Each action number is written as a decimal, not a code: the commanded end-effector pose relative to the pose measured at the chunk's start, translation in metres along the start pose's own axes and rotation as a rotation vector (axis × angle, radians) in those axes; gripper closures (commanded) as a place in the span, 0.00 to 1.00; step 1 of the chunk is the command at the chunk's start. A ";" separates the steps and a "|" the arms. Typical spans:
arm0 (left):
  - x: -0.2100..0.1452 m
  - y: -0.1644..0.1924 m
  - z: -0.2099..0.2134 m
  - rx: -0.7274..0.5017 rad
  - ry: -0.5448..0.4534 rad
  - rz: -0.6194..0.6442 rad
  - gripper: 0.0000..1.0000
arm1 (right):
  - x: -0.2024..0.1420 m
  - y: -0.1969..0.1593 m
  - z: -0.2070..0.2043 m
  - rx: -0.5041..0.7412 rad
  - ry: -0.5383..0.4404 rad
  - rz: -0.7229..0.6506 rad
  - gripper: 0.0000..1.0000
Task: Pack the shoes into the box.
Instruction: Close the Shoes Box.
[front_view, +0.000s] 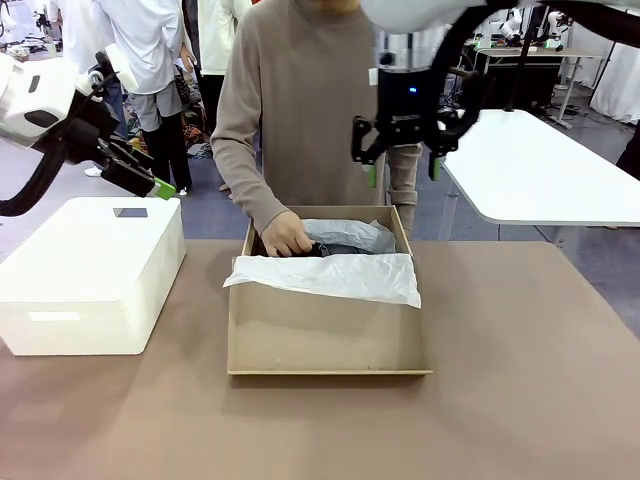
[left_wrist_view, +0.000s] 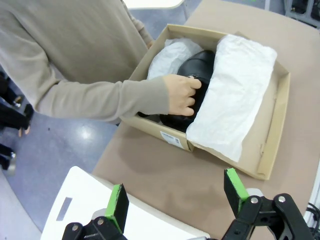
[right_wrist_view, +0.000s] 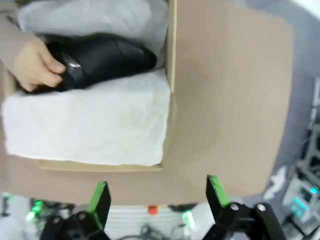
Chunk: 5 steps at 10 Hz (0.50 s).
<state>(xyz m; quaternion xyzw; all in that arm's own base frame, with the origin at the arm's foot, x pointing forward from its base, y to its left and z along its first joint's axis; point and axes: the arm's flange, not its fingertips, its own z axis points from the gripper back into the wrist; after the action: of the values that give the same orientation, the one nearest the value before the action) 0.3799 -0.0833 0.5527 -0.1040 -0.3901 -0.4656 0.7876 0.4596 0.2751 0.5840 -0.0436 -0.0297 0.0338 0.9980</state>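
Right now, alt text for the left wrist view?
A person's hand grips a black shoe inside the tan cardboard shoebox, white tissue paper folded beside it. The left gripper hangs open and empty above the table.

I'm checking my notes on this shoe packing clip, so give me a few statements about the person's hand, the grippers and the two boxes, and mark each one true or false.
1. The person's hand rests on a black shoe inside the cardboard box. True.
2. The right gripper is shut on a shoe. False: it hangs open above the far side of the cardboard box, holding nothing.
3. White tissue paper covers the robot-side part of the cardboard box. True.
4. The white box stands on the robot's right of the cardboard box. False: it stands on the robot's left.
5. The left gripper is open and holds nothing. True.
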 end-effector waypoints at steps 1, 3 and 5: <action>0.000 0.000 0.000 -0.004 -0.014 0.002 0.00 | -0.022 -0.038 -0.020 0.050 -0.068 0.221 0.00; 0.000 0.000 0.000 -0.004 -0.014 0.002 0.00 | -0.035 -0.067 -0.027 0.073 -0.154 0.349 0.00; 0.000 0.000 0.000 -0.004 -0.014 0.002 0.00 | -0.043 -0.087 -0.032 0.113 -0.180 0.387 0.00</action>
<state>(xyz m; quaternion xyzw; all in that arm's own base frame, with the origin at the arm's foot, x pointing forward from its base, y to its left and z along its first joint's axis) 0.3799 -0.0834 0.5527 -0.1039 -0.3901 -0.4656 0.7875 0.4337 0.1970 0.5660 -0.0239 -0.1019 0.2146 0.9711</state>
